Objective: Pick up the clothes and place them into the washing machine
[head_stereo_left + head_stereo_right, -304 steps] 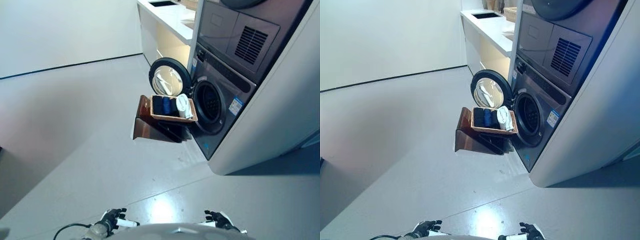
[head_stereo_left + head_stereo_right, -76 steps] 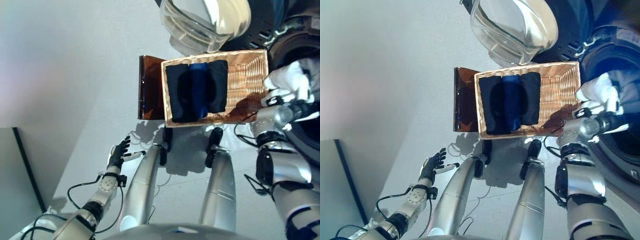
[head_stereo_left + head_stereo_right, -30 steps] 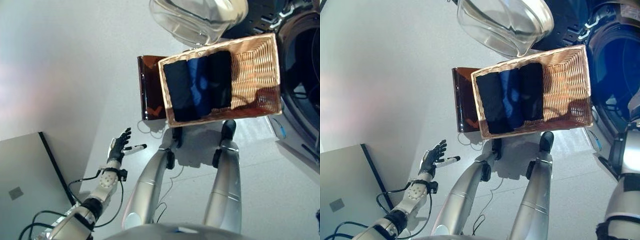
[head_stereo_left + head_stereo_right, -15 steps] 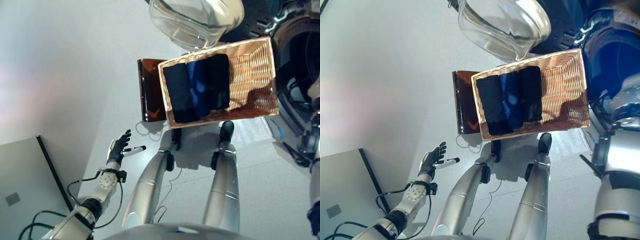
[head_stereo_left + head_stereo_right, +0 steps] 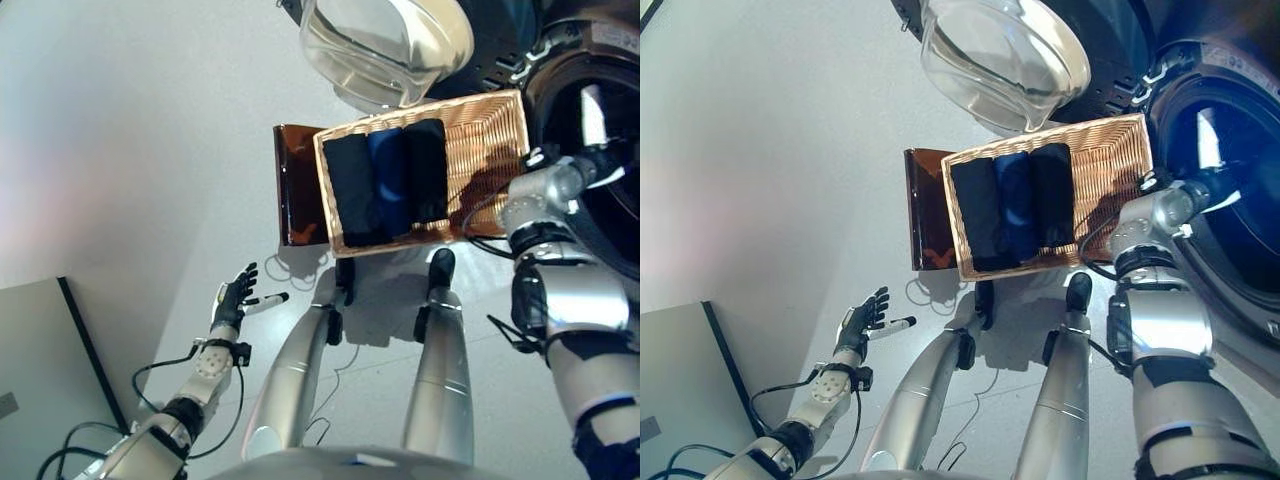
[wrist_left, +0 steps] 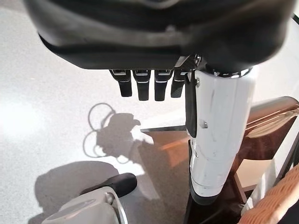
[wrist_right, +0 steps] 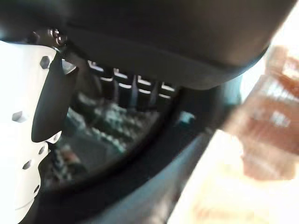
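Evidently the wicker basket sat on its brown stand beside the washing machine's drum opening so transfers stayed short. Dark clothes lay folded inside it. The right hand reached at the drum mouth (fingers straight, empty); the left hand hung spread, well apart.

Left hand hangs low at the robot's side, fingers spread; right arm reaches forward, bent.
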